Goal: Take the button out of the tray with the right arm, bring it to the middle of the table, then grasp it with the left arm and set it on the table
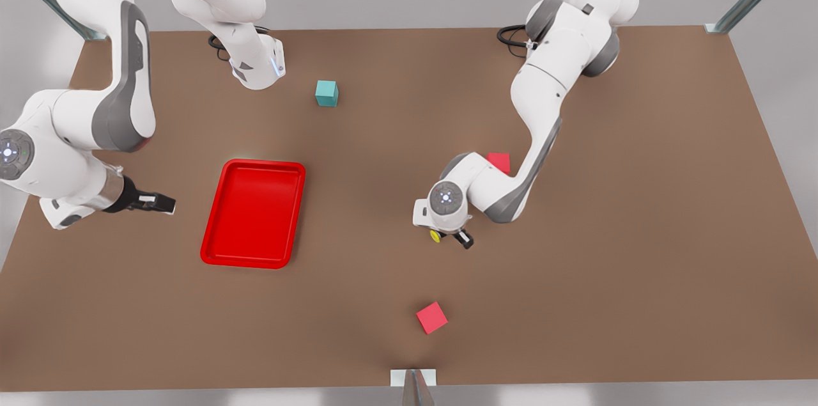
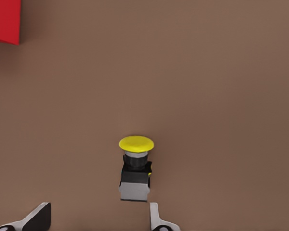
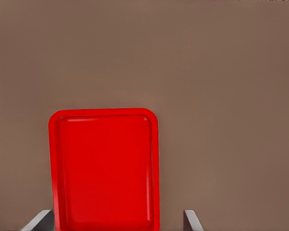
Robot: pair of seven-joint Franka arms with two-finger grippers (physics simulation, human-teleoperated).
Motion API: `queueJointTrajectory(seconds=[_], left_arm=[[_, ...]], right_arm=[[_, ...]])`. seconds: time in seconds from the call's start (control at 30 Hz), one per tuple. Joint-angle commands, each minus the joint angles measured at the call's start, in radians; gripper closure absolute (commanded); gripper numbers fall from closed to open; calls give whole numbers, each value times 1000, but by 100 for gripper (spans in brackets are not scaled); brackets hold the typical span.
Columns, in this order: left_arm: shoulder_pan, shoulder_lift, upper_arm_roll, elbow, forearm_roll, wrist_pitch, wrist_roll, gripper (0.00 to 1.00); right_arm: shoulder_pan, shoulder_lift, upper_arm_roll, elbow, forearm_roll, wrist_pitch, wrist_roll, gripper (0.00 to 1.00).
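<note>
Yellow-capped button [image 2: 135,168] sits just ahead of the left gripper [image 2: 98,219], fingers spread, not touching; right gripper [image 1: 153,203] waits open beside the tray [image 1: 254,213].

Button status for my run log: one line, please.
button: on table, outside tray | left gripper: open, by button | right gripper: open, near tray
</note>
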Motion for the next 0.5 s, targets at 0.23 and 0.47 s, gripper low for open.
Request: queueJointTrajectory(seconds=[0.23, 0.47], left_arm=[[5, 4, 0, -110, 57, 168, -108, 0], [-3, 24, 0, -110, 59, 191, -126, 0]], right_arm=[[37, 36, 0, 18, -4, 24, -173, 0], [36, 84, 0, 75, -5, 21, -174, 0]])
